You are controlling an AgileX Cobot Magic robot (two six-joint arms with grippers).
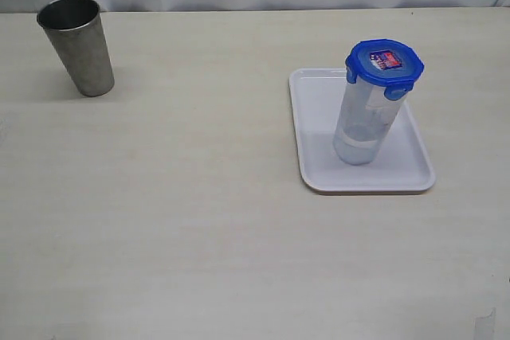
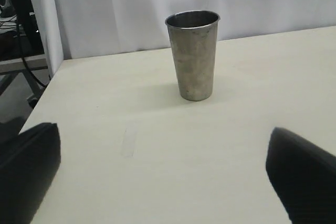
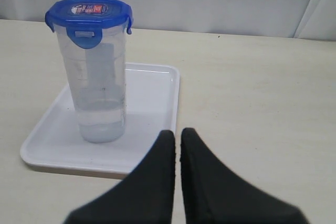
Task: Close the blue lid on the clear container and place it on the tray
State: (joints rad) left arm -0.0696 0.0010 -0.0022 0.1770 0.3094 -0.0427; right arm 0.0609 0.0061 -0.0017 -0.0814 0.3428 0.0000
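The clear container point(image 1: 366, 121), blue lid point(image 1: 384, 62) seated, stands upright on the tray point(image 1: 315, 117); left gripper point(image 2: 163, 148) spread wide, empty; right gripper point(image 3: 177, 136) closed, empty

The clear container point(image 3: 100, 90), blue lid point(image 3: 88, 14) on top, stands upright on the tray point(image 3: 151, 109); the right gripper point(image 3: 177, 136), fingers together, is well back from it.

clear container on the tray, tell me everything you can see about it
The clear container is a tall, narrow tumbler of translucent plastic, tapering toward its base. It stands upright on the white tray, well inside the rim. The blue lid, with a small red-and-blue sticker, sits on its top, the visible flaps folded down. It holds some clear liquid; only tray and lid touch it.
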